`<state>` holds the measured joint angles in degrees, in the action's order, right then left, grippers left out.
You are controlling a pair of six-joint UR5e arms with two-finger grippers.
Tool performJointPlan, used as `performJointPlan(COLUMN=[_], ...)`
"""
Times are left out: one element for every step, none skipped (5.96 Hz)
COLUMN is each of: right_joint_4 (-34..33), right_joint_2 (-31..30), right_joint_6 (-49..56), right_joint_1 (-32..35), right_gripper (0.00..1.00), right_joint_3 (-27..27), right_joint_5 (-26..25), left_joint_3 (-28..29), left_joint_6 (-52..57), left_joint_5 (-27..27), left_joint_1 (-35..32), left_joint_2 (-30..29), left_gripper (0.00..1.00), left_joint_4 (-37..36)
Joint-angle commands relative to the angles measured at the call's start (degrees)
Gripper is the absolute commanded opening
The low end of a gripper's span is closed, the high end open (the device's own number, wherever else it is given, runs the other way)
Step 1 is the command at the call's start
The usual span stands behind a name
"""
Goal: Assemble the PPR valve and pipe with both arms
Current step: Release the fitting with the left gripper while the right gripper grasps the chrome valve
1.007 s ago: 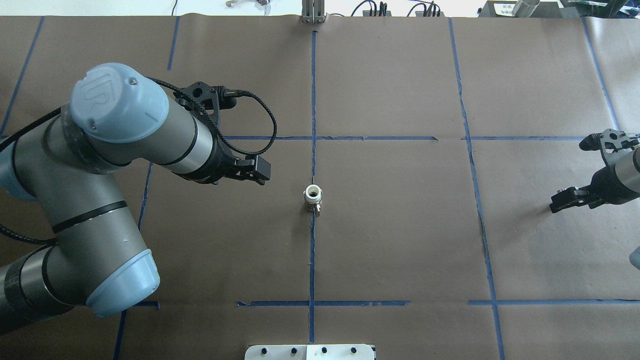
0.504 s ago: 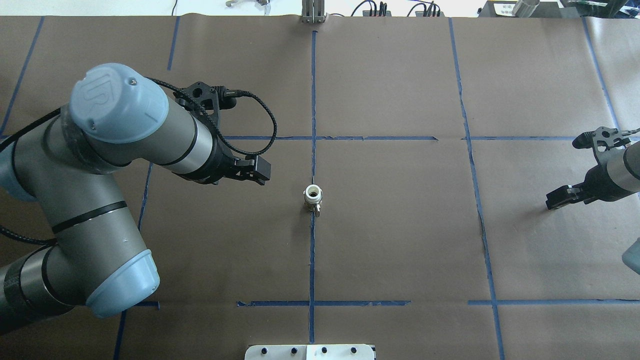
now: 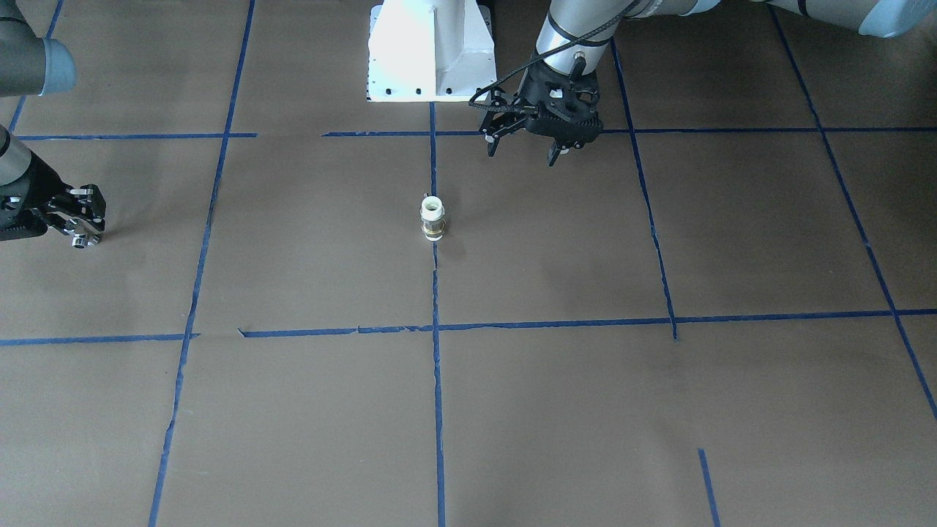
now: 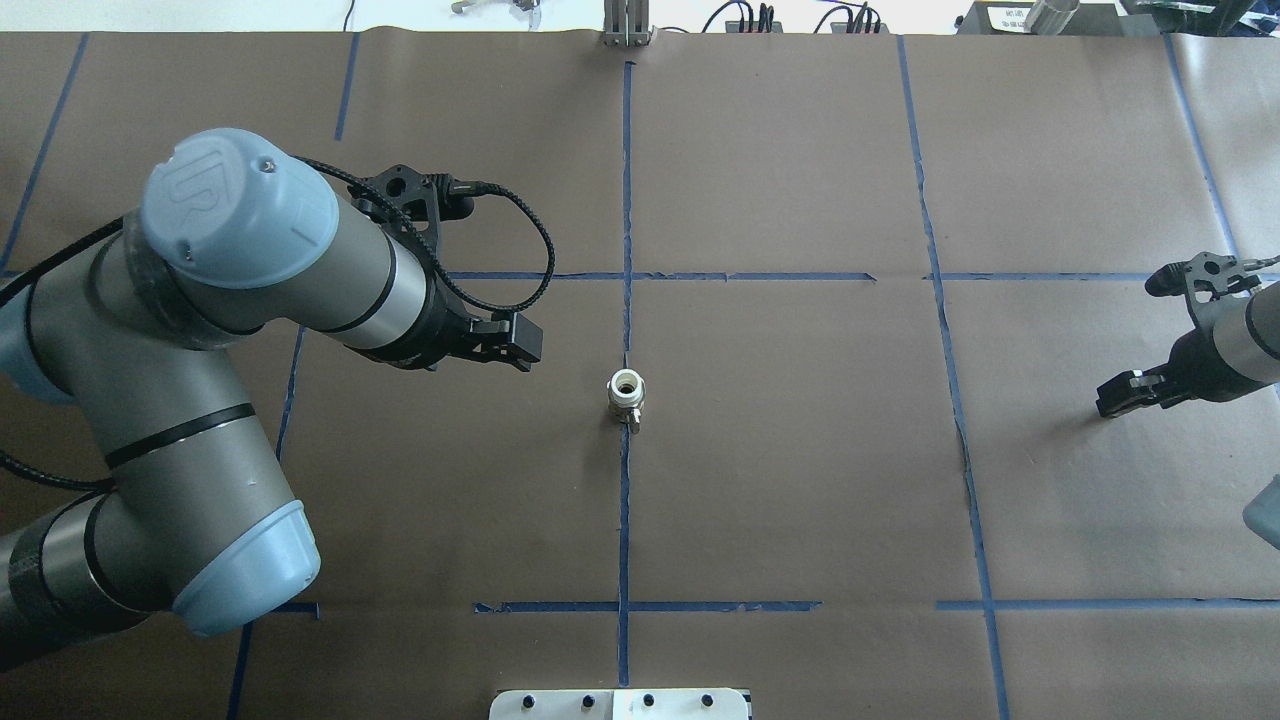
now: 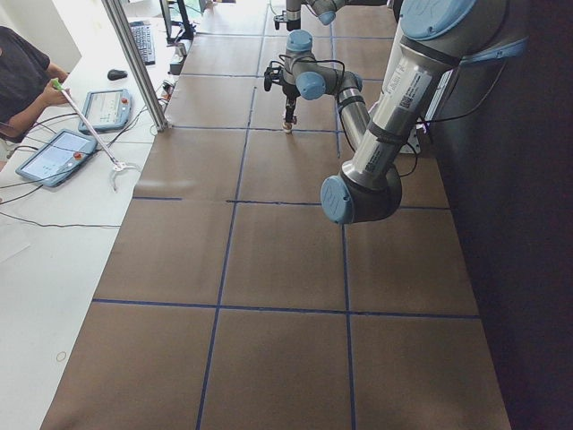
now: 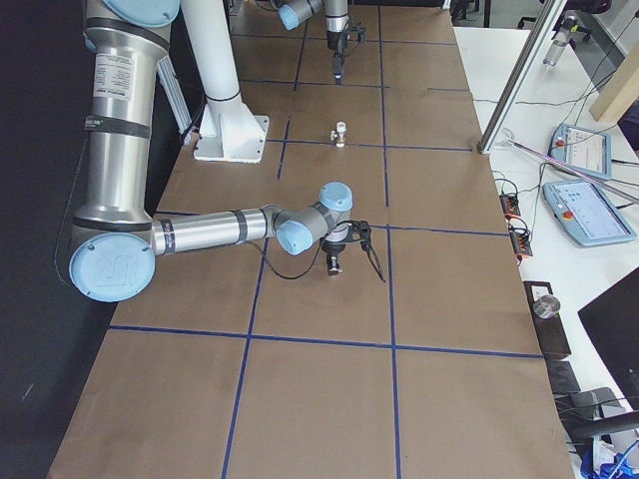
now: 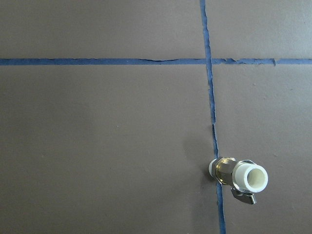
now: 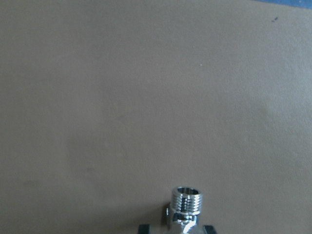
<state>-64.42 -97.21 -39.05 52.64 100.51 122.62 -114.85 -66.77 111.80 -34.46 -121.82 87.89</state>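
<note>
brown paper table (image 4: 800, 450) gridded with blue tape (image 4: 626, 200), white bench (image 5: 45, 269) with tablets (image 5: 54, 157) alongside

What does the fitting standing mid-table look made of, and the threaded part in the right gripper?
Fitting: a white matte plastic socket, likely PPR, on a shiny brass-toned metal body.
Threaded part in the right gripper: bright metal, probably chrome-plated, judging by its mirror reflections and cut threads.

Left gripper (image 3: 521, 157) hangs with jaws spread; right gripper (image 3: 79, 234), low at its side, grips a chrome fitting (image 8: 185, 202).
</note>
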Motion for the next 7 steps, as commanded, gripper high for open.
performJointPlan(right_joint_4=[0.1, 0.0, 0.0, -0.1, -0.2, -0.5, -0.9], right_joint_2=[-0.1, 0.0, 0.0, 1.0, 4.5, 11.3, 18.0], right_joint_6=[0.0, -0.1, -1.6, -11.4, -20.9, -30.6, -40.6], right_joint_1=[0.1, 0.2, 0.2, -0.5, -3.3, -5.9, -10.3], right_gripper=[0.00, 0.00, 0.00, 0.00, 0.00, 0.00, 0.00], right_joint_3=[0.4, 1.3, 4.8, 9.4, 11.6, 11.6, 11.4], right_joint_5=[-0.2, -0.4, -0.4, -0.6, -0.7, -0.7, -2.0], left_joint_3=[0.0, 0.0, 0.0, -0.1, -0.1, -1.1, -2.2], left_joint_6=[0.0, 0.0, 0.0, 0.0, 0.0, 0.2, 0.2], left_joint_5=[0.0, 0.0, 0.0, 0.0, 0.0, 0.0, 0.0], left_joint_1=[0.0, 0.0, 0.0, -0.1, -0.1, -0.1, -0.1], left_joint_2=[0.0, 0.0, 0.0, 0.1, 0.2, 2.9, 4.6], left_gripper=[0.95, 0.95, 0.96, 0.96, 0.96, 0.96, 0.96], left_joint_4=[0.1, 0.1, 0.1, 0.1, 0.1, 0.6, 0.6])
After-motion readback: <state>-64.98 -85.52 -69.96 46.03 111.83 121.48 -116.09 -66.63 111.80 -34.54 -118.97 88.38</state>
